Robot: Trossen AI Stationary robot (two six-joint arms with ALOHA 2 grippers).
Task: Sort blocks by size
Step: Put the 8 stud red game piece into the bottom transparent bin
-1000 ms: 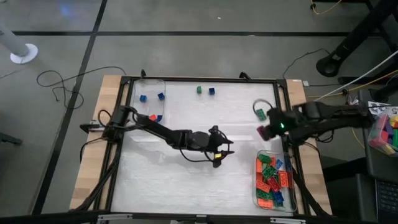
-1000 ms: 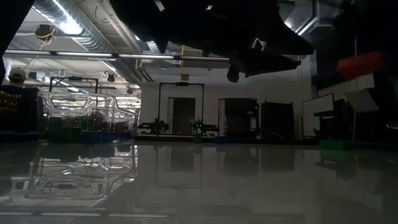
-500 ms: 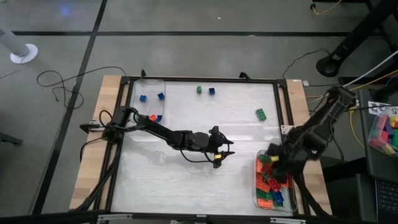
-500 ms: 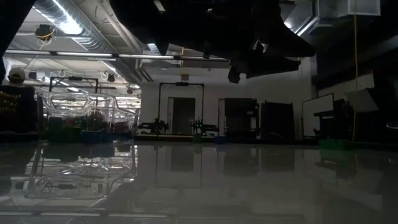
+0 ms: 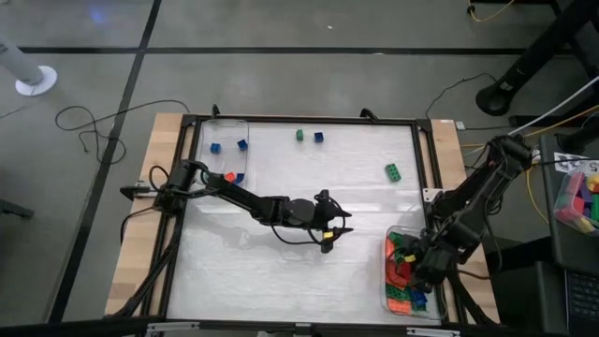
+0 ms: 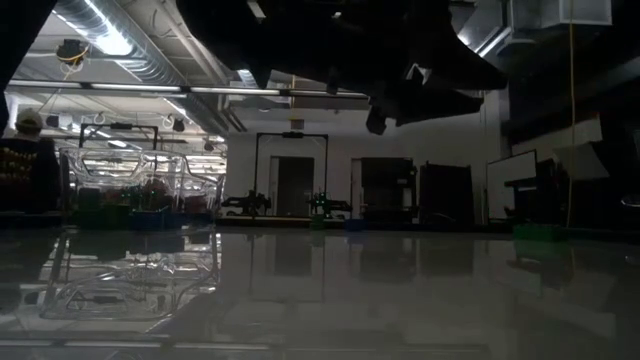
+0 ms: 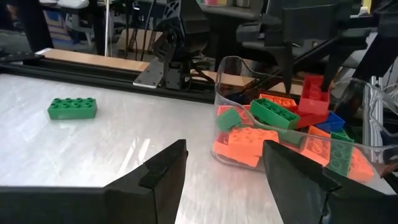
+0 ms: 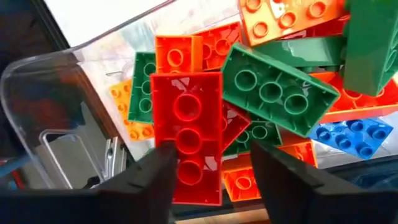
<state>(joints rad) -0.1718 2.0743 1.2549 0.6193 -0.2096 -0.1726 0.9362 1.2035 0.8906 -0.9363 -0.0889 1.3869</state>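
Blocks, studded plastic toy bricks in red, orange, green and blue, filled the clear plastic bin [image 5: 393, 292] at the table's right near corner when I looked. My right gripper [image 8: 211, 171] hung in that bin with its two dark fingers spread open around a long red eight-stud brick [image 8: 188, 134], which lay upside down on top of the pile. My left gripper [image 7: 225, 171] waited over the middle of the table, fingers apart and holding nothing.

One long green eight-stud brick [image 5: 393, 171] lay alone on the pale, scuffed white tabletop [image 5: 281, 271], well apart from the bin. Two tiny square bricks, green [image 5: 299, 136] and blue [image 5: 319, 137], sat near the far edge. A second clear bin [image 5: 208, 126] at the far left corner held a few tiny blue and red ones.

The table had a black frame on wooden boards. Around it was grey floor with loose cables; across the room I saw ceiling lights, racks and a person [image 6: 22, 160] at the left. I could read no writing anywhere.
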